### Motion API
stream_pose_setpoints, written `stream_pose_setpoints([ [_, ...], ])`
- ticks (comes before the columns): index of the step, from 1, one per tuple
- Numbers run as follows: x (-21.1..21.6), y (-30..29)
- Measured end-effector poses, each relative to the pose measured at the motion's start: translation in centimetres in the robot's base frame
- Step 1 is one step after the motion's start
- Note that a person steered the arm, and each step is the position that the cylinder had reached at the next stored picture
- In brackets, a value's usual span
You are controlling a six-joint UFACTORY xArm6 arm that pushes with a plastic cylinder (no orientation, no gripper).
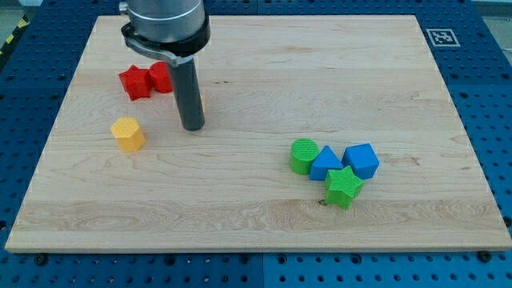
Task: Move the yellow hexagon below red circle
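Note:
The yellow hexagon (127, 134) lies on the wooden board at the view's left. Two red blocks sit above it: a star-shaped one (135, 82) and, touching its right side, a rounder one (161, 77), the red circle, partly hidden by the rod. My tip (192, 126) rests on the board to the right of the yellow hexagon, apart from it, and below and right of the red blocks. A sliver of something yellowish shows just behind the rod's right side; I cannot tell what it is.
A cluster sits at the view's lower right: a green cylinder (303, 155), a blue triangular block (326, 164), a blue block (362, 161) and a green star (343, 187). The board's edge (256, 251) borders a blue perforated table. A tag (441, 37) marks the top right corner.

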State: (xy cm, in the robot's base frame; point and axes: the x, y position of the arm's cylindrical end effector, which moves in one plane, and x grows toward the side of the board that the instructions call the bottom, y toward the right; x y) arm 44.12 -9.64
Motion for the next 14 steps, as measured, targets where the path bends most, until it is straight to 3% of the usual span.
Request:
stream_pose_setpoints([
  [3,-2.7,0.1],
  [5,7.2,3.1],
  [6,8.5,-4.0],
  [7,7.8,-10.3],
  [8,7.6,-10.5],
  [11,2.6,-8.6],
  [14,1.5,-3.7],
])
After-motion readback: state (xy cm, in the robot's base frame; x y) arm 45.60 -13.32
